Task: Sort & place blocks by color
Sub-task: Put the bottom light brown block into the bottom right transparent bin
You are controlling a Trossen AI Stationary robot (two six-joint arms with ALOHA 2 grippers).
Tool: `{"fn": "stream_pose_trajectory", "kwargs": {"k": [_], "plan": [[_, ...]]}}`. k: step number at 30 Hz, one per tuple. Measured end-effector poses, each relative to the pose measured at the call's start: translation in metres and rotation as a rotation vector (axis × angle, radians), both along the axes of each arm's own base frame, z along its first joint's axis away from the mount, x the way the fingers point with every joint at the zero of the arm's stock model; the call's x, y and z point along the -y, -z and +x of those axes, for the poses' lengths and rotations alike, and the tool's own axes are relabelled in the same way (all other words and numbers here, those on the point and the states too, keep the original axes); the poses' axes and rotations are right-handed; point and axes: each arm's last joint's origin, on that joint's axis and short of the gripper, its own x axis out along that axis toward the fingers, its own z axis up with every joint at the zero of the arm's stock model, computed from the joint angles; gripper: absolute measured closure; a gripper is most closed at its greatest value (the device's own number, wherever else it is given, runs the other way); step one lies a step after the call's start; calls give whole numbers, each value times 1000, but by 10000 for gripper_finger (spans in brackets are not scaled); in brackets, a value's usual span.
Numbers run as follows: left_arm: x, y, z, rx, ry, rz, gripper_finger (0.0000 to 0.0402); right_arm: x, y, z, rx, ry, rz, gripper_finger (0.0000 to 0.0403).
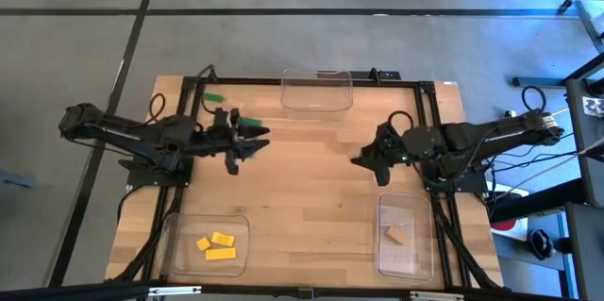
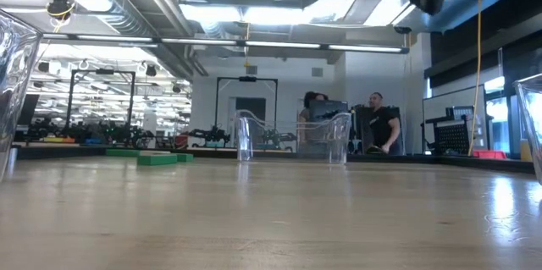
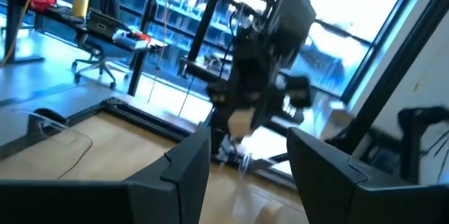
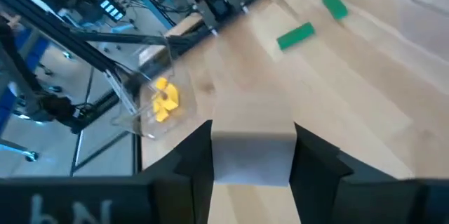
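Note:
Two green blocks [image 1: 214, 98] [image 1: 247, 122] lie flat on the table at the far left; they also show in the right wrist view [image 4: 295, 36] [image 4: 334, 5]. Yellow blocks [image 1: 217, 244] lie in the near-left clear tray [image 1: 179, 225]. One tan block [image 1: 394, 235] lies in the near-right tray [image 1: 415, 207]. My left gripper [image 1: 255, 141] [image 3: 245, 147] hovers open next to the nearer green block, with nothing between its fingers. My right gripper [image 1: 361, 159] [image 4: 252, 136] is right of centre, shut on a pale block [image 4: 252, 157]. My right gripper pinches the pale block's two opposite sides [image 4: 219, 159] between its two fingers; the block fills the gap from finger to finger. The fingers slant down toward the table's left side. The block is lifted clear of the table.
A third clear tray [image 1: 316, 103] stands at the far edge in the middle, also seen in the low view [image 2: 292, 139]. Black frame rails [image 1: 189, 188] run along the table's left, right and far sides. Bare wood lies between the two arms.

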Motion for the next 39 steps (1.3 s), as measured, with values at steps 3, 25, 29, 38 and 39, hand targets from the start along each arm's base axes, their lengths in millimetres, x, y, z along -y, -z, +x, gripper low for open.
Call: {"fn": "stream_pose_trajectory", "kwargs": {"k": [3,25,29,38,39], "plan": [[-1,2,-8,26,-4,-19,222,-1,16,-6,36,-5,38,261],[-3,-2,-15,41,-24,87,225,8,5,-22,508,-47,10,260],[-3,-2,-15,41,-28,86,225,8,5,-22,502,-47,31,260],[-4,-2,-15,39,-53,82,225,-1,-25,-28,171,-102,154,260],[-4,-2,-15,39,-53,82,225,-5,-29,-29,124,-118,162,260]]}}
